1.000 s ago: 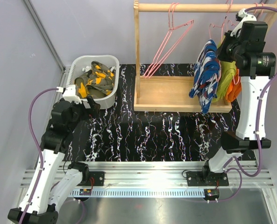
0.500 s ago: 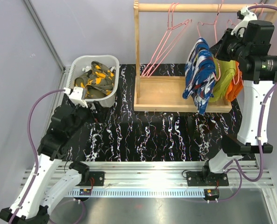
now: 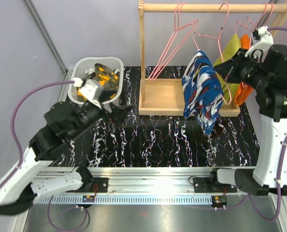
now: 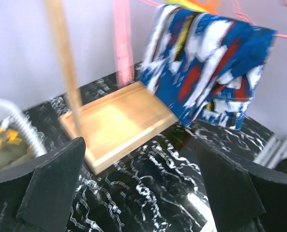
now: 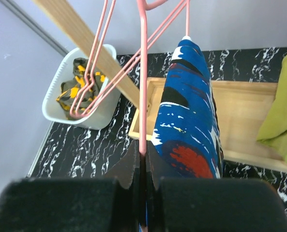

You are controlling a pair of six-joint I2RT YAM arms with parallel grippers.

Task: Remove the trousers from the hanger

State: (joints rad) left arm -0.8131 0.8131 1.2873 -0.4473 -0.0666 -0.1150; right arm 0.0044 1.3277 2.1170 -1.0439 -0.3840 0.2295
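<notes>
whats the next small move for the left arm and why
Probably ease the open left hand forward onto the blue white-and-red print cloth trousers: they drape over the pink wire hanger that the right hand clamps, straight ahead of the left hand, untouched.

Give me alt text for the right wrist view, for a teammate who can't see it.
The right end effector is shut on a pink hanger carrying the blue trousers, above the wooden rack base. A white basket holding camouflage trousers sits at left; a lime-green garment hangs at right.
</notes>
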